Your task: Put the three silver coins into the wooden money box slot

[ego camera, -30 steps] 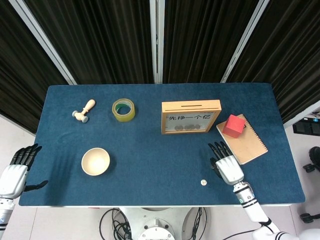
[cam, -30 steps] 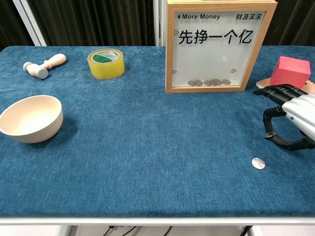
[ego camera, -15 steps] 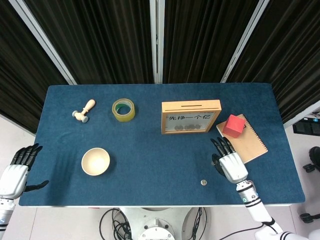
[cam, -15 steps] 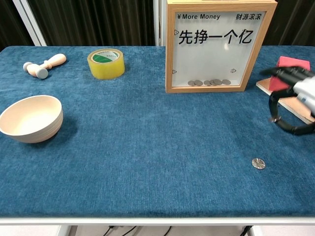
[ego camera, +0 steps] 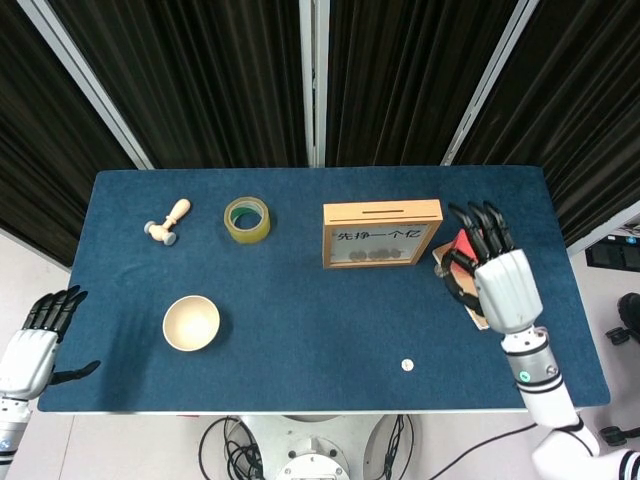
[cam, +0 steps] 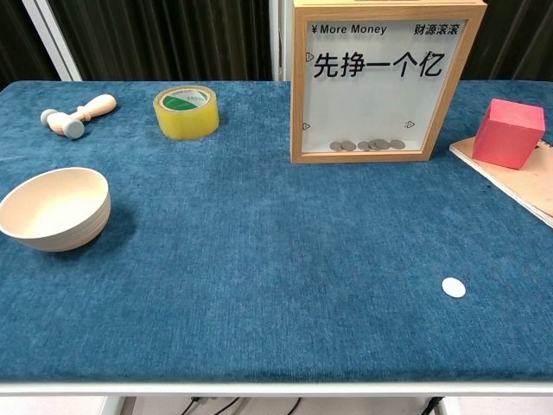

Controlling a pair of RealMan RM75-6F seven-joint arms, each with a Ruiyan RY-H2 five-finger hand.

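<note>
On the table (ego camera: 300,320), head view: wooden money box (ego camera: 381,234) stands upright at centre-far, slot on its top edge, several coins visible behind its front pane. One silver coin (ego camera: 407,365) lies flat on the blue cloth near the front edge, right of centre, well apart from the box and touching nothing. Right hand (ego camera: 498,275) hangs above the right side of the table, palm down, fingers spread and pointing far, pinching a coin between thumb and index finger. It covers most of the notebook (ego camera: 470,313) and part of the red cube (ego camera: 459,246); it touches neither. Left hand (ego camera: 35,335) is off the table at the near-left corner, fingers extended and apart, released, nothing in it. Other items, left half: wooden stamp (ego camera: 167,222) lying far-left, roll of yellow tape (ego camera: 246,219) just right of it, wooden bowl (ego camera: 191,322) nearer the front, upright.

Chest view: neither hand shows. Money box (cam: 378,82) faces the camera; approx. five or six coins sit in a row at the bottom behind the pane, exact count unclear. Silver coin (cam: 453,287) lies near-right on the cloth, alone. Red cube (cam: 508,132) rests on the notebook (cam: 518,185) at the right edge, right of the box. Tape (cam: 186,111) sits flat far-left of the box, stamp (cam: 79,115) beyond it to the left on its side, bowl (cam: 54,207) near-left.
</note>
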